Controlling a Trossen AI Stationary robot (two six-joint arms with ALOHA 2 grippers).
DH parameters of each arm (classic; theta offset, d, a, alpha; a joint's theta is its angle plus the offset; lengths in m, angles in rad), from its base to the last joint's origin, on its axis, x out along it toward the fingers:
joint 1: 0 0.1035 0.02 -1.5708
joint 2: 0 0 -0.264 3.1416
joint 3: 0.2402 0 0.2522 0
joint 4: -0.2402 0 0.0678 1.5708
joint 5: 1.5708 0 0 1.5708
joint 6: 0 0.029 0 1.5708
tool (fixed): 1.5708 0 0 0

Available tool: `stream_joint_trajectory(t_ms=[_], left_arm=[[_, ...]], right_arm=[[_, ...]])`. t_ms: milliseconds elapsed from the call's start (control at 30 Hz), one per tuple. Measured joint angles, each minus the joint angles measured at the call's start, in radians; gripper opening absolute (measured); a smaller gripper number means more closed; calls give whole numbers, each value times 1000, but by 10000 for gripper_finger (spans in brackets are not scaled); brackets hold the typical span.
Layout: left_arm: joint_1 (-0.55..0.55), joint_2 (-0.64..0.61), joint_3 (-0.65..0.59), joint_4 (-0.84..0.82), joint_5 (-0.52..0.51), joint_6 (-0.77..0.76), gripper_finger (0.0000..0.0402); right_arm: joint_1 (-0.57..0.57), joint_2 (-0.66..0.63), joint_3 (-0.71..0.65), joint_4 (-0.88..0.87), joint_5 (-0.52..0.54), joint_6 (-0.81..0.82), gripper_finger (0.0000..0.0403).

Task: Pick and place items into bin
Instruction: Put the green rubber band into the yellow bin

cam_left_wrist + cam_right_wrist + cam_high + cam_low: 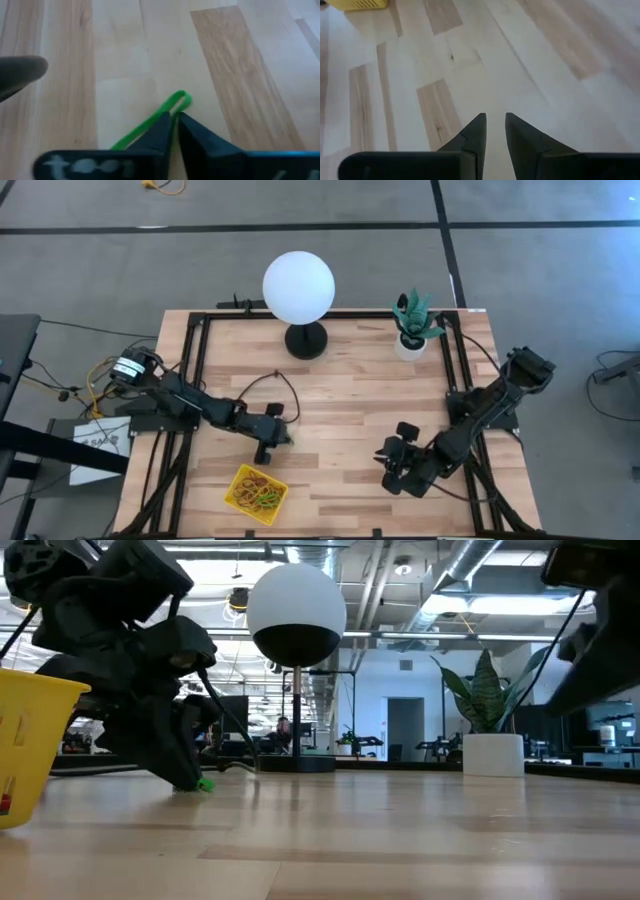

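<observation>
While pinched between left gripper (175, 118) fingertips, green band (172, 102), loop poking beyond, tabletop.

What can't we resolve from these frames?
- Bands in the yellow bin: high view too small to count them; low view shows only its wall, cut by the frame edge.
- Green band: left gripper fingers cover its near part in the left wrist view.
- Right gripper: the high view doesn't show whether it touches the table.
</observation>
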Motion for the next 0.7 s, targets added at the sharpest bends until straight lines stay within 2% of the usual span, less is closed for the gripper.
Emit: stream_joint_trajectory(t_ms=[100,167,267,400,500,567,700], left_arm=[[-22,-11,8,4,-48,3,7],[-46,-44,43,-71,-91,3,2],[-92,-131,151,-211,-146,9,1],[-207,-232,332,-501,-209,-12,0],[-318,-277,453,-650,-217,-100,0],[-396,-287,502,-732,-182,-192,0],[-563,-284,535,-758,-178,-372,0]], right_arm=[[21,39,0,1,-1,100,67],[38,64,0,4,-5,172,67],[74,108,0,15,-5,226,67],[107,168,0,15,-4,280,67],[109,201,0,18,-4,318,67],[110,213,1,22,3,323,67],[110,219,2,29,10,311,67]])
